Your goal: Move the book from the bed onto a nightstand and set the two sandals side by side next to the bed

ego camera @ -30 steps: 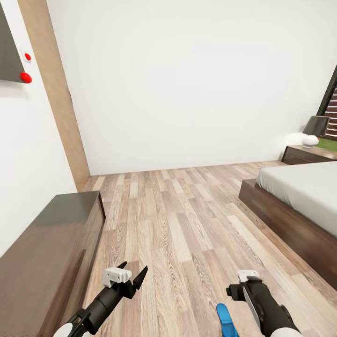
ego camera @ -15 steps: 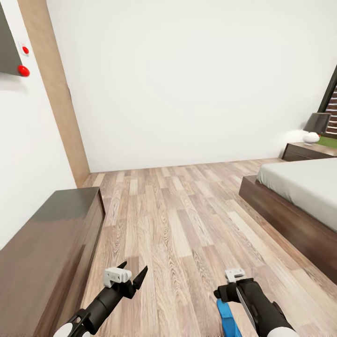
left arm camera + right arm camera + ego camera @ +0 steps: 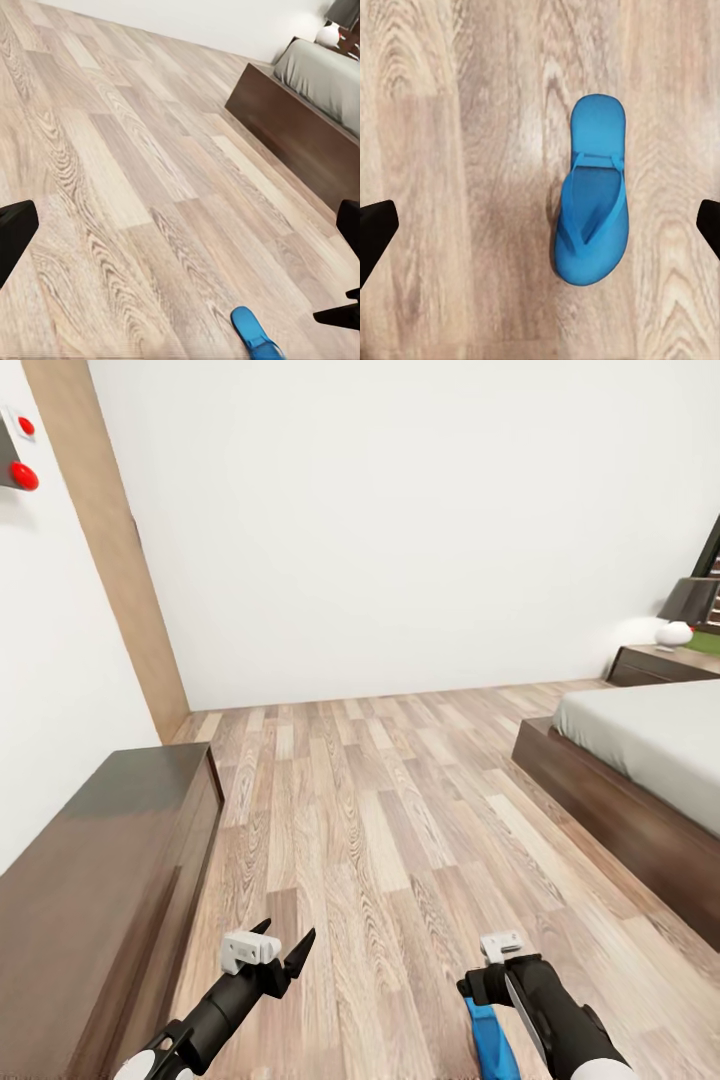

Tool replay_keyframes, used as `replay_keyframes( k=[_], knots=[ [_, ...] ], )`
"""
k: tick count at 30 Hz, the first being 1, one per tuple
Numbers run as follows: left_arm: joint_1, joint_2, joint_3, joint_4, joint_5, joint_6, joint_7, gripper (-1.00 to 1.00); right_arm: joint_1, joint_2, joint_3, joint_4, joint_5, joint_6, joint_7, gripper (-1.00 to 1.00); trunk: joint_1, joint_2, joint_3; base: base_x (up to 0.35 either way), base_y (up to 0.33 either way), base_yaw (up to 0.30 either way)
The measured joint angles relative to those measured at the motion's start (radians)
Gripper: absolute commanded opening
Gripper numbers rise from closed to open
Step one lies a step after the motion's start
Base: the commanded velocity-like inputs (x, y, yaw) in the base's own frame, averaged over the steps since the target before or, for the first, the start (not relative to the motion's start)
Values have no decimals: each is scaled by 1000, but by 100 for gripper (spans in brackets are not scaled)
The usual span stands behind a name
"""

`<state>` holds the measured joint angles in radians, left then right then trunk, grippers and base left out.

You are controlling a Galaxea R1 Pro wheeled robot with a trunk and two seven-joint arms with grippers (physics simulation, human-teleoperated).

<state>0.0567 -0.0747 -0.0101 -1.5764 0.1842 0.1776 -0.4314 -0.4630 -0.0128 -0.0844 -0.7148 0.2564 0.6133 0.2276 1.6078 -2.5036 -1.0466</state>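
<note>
**plankwalker:** So how would you go about grabbing that flat bright-blue sandal (image 3: 591, 214) lying on the brown-grey wood-plank floor (image 3: 380, 830)? The right gripper (image 3: 540, 225) is pointing straight down at it, jaws spread wide, nothing held.

**bedside_bot:** Honestly, I'd shift sideways first. In the right wrist view the sandal sits off-centre between the two black fingertips (image 3: 375, 232), closer to one than the other, so closing now would probably shove it instead of pinching it. It's thin and flat, so I'd guess the fingers need to get right down to the floor and catch it across the narrow width, near the straps. Go slow, a slick sole on wood could skate away.

**plankwalker:** Where is it from the head view?

**bedside_bot:** Near edge of the picture, just left of the right arm and a bit nearer than the claw's tip (image 3: 500, 955). Its toe end is cut off there (image 3: 490, 1040). The left gripper (image 3: 268, 950) hangs over bare floor further left, also open and empty, next to the long low dark-brown dresser (image 3: 100, 880).

**plankwalker:** And the drop-off?

**bedside_bot:** The low bed with the off-white mattress and dark brown frame (image 3: 640, 780) is off to the right, well apart from the sandal. I can't spot the second sandal or the book.
</note>
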Motion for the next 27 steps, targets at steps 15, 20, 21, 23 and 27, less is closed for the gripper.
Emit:
replay_keyframes(
  k=[15,20,21,23,27],
  knots=[
    [0,0,0,0,0,0,0,100,0,5,2,9,2,-2,-6,100,7,-4,-58,0,0,0],
    [0,0,0,1,0,0,0,100,0,3,0,9,2,-2,-7,100,9,-5,-77,0,0,0],
    [0,0,0,1,0,0,0,100,0,3,-1,9,2,-2,-7,100,9,-5,-81,0,0,0],
    [0,0,0,1,0,0,0,100,0,2,-1,8,2,-2,-8,100,10,-5,-89,0,0,0],
    [0,0,0,2,0,0,0,100,0,2,-5,5,2,-2,-37,100,12,-6,-104,0,0,0]
  ],
)
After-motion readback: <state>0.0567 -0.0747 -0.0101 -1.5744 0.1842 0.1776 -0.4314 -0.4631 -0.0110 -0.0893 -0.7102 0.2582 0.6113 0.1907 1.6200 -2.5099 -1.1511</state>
